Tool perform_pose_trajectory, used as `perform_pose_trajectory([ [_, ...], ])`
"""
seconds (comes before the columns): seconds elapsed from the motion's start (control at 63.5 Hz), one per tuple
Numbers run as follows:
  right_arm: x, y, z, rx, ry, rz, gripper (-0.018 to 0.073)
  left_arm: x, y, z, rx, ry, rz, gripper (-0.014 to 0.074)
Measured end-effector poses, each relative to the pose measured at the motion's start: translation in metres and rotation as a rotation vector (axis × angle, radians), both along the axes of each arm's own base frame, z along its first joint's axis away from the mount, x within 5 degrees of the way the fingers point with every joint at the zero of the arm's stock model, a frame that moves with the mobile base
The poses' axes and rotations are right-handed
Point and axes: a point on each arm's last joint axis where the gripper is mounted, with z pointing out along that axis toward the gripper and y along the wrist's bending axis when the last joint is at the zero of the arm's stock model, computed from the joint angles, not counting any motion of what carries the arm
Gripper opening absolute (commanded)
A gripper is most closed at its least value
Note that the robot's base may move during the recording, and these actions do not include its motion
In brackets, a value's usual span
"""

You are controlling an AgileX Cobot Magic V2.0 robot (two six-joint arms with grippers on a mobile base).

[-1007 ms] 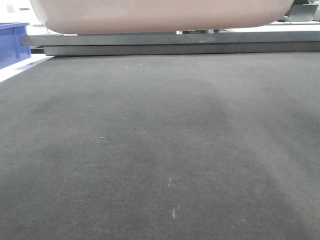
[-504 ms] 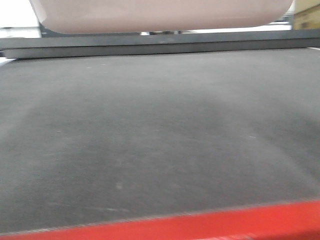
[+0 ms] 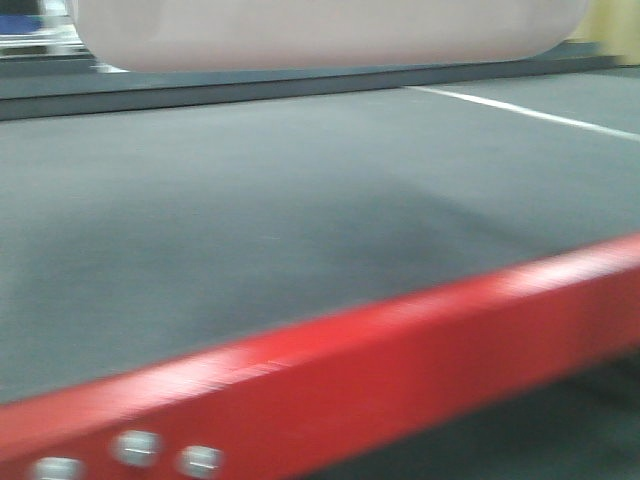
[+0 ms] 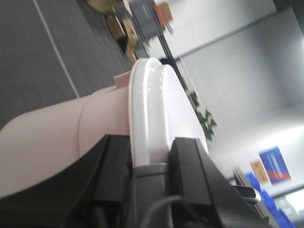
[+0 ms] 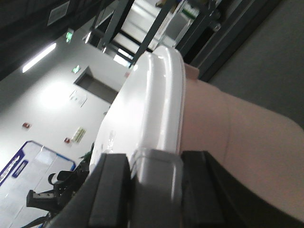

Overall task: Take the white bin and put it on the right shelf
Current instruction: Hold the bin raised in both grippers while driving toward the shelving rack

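Observation:
The white bin (image 3: 320,30) hangs above the grey shelf top, and only its milky-pink underside shows along the top of the front view. My left gripper (image 4: 149,166) is shut on the grey handle at one end of the glossy lid (image 4: 156,109). My right gripper (image 5: 156,183) is shut on the grey handle (image 5: 156,171) at the other end, with the pinkish tub wall (image 5: 237,137) beside it. The right shelf shows as a grey top and a front rail (image 3: 400,350) that looks red here. It has small round screw heads (image 3: 137,447) and slants across the bottom of the front view, below the bin.
Grey shelf top (image 3: 250,220) with a white line (image 3: 530,112) lies beyond the rail. A dark low ledge (image 3: 200,95) runs along the far side. The left wrist view shows cardboard boxes (image 4: 126,33), a plant (image 4: 206,123) and blue crates (image 4: 270,211). Dark rack uprights (image 5: 156,23) stand behind the bin.
The front view has swung. The red rail has risen from the bottom edge and now slants up to the right. The blue crate at left is gone, and a white line on the shelf top has appeared.

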Motion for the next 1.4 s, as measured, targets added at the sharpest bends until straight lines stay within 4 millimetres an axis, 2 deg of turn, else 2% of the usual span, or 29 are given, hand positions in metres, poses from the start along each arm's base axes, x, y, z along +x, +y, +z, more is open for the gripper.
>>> perform_pose_trajectory([
  [1.401, 0.0024, -0.0026, -0.001, -0.004, 0.011, -0.041, 0.0057, -0.0018, -0.0027, -0.0007, 0.011, -0.003, -0.025, -0.0126],
])
